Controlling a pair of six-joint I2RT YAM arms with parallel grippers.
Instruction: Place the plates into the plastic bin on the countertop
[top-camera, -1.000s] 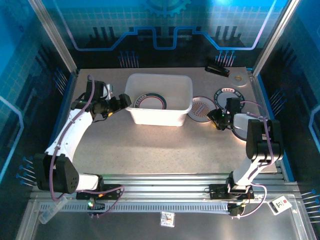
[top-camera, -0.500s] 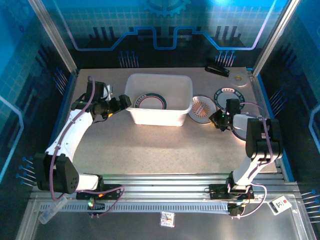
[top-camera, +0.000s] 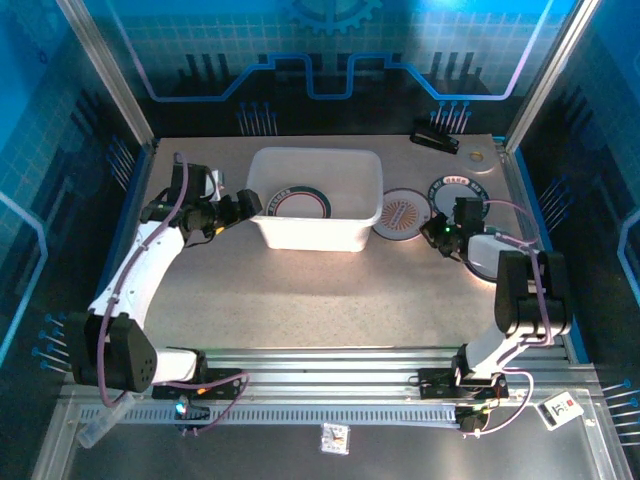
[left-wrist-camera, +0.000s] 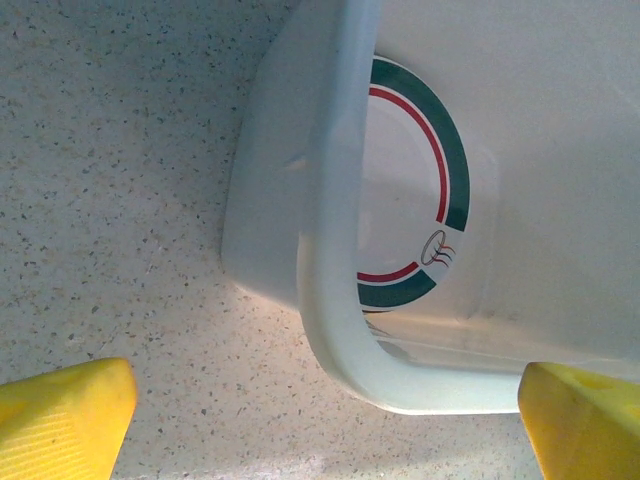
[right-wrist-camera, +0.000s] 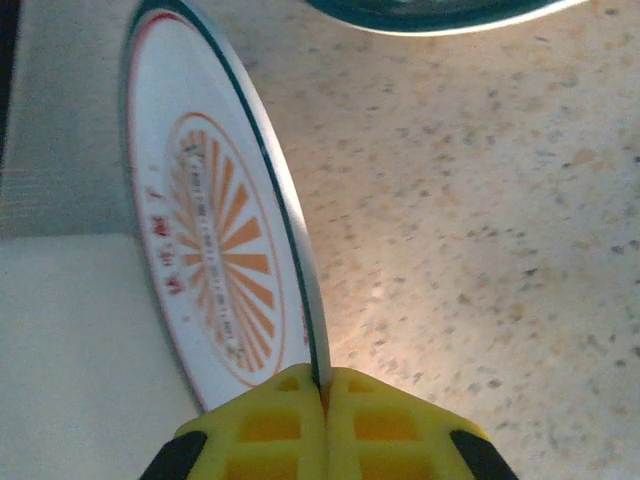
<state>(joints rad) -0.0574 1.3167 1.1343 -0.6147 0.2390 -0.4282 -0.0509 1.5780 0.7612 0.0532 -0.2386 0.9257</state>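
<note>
The desk (top-camera: 320, 290) is a beige, speckled surface closed in by blue walls at the back and both sides and by a metal frame along the near edge. Its whole near half lies bare between the two arms. The crowded part is the far half.

The plastic bin (top-camera: 318, 235) stands on the desk near the back, left of centre. It is white and translucent, with rounded corners and a rolled rim. Open desk runs along its front and left walls.

One green-rimmed plate (top-camera: 300, 203) lies flat on the bin floor. It is white, with a thin red line inside the green band. The orange-rayed plate (top-camera: 402, 216) sits just beside the bin's right wall. It is white with a sunburst centre and a thin dark rim, and the right wrist view shows it tilted up off the desk. A dark-rimmed plate (top-camera: 452, 190) lies flat on the desk just to its right, near the right wall.

The left pincer (top-camera: 240, 205) hovers at the bin's left end, spread wide, its yellow fingers (left-wrist-camera: 60, 420) either side of the bin corner. The right pincer (top-camera: 432, 236) is pressed together on the near edge of the orange-rayed plate.

A black object (top-camera: 435, 139) and a small tan ring (top-camera: 478, 157) lie in the far right corner.
</note>
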